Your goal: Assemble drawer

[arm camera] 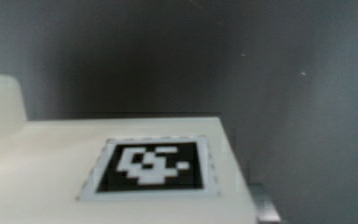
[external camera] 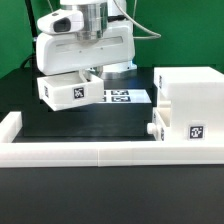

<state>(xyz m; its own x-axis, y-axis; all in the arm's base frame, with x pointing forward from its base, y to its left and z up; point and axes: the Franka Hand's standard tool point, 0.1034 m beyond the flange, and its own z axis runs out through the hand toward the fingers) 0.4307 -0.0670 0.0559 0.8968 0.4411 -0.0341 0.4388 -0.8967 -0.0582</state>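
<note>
My gripper [external camera: 88, 73] is at the exterior view's left, shut on a white drawer box [external camera: 68, 90] that carries a black-and-white tag on its side. In the wrist view the box's white face and tag [arm camera: 155, 165] fill the lower half, and one grey finger [arm camera: 270, 205] lies against the box's edge. The other finger is hidden. A larger white drawer casing [external camera: 186, 100] with a tag on its front stands at the exterior view's right, apart from the held box. Whether the box touches the table cannot be told.
A white raised fence [external camera: 80, 152] runs along the front of the black table and turns up at the left end [external camera: 10, 125]. The marker board [external camera: 122, 96] lies flat behind the held box. One small white knob sticks out of the casing's lower left.
</note>
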